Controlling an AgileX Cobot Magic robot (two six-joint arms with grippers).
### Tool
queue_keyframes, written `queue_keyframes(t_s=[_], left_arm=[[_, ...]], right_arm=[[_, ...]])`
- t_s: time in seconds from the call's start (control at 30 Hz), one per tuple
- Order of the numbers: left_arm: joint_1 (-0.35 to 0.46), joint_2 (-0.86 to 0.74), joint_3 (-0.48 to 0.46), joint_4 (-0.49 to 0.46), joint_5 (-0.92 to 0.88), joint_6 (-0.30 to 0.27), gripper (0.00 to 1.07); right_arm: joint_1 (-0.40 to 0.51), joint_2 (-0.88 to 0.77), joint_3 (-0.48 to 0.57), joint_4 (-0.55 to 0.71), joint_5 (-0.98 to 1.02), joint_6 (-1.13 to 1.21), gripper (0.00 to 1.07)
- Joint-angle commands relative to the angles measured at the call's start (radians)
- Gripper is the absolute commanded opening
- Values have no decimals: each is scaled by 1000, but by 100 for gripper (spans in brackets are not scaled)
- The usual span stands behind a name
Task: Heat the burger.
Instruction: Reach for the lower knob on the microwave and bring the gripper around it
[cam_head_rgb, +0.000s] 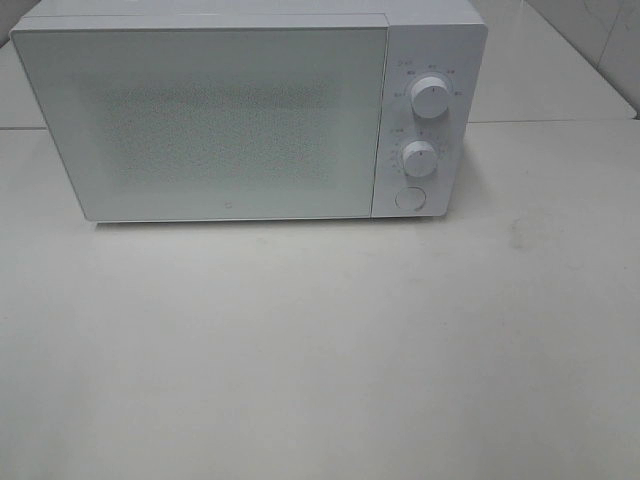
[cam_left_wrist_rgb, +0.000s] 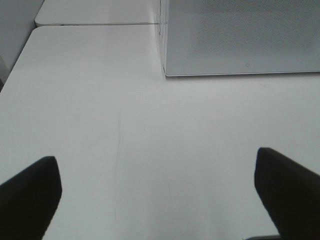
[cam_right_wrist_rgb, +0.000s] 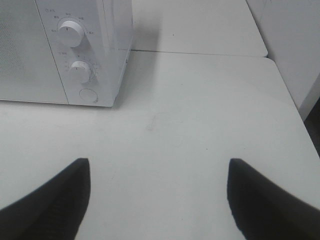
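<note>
Left gripper (cam_left_wrist_rgb: 156, 167) and right gripper (cam_right_wrist_rgb: 159, 167) gape empty, no burger in sight; likely soft and squashy, so hold its sides gently.

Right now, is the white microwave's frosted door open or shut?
Shut: the white microwave's frosted glass door lies flush with its two-knob control panel; no gap shows.

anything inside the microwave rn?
Cannot tell. The microwave door is shut, and its speckled window shows nothing behind it. Whether the burger is in there is hidden.
</note>
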Motion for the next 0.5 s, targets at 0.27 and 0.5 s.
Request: queue_keyframes(t_s=[0.27, 0.5], left_arm=[[3, -16, 1, 3, 4, -3, 100], [3, -16, 1, 3, 4, -3, 100]], right_arm=[[-6, 156, -7, 1, -191, 4, 74], [-6, 247, 14, 1, -315, 4, 74]])
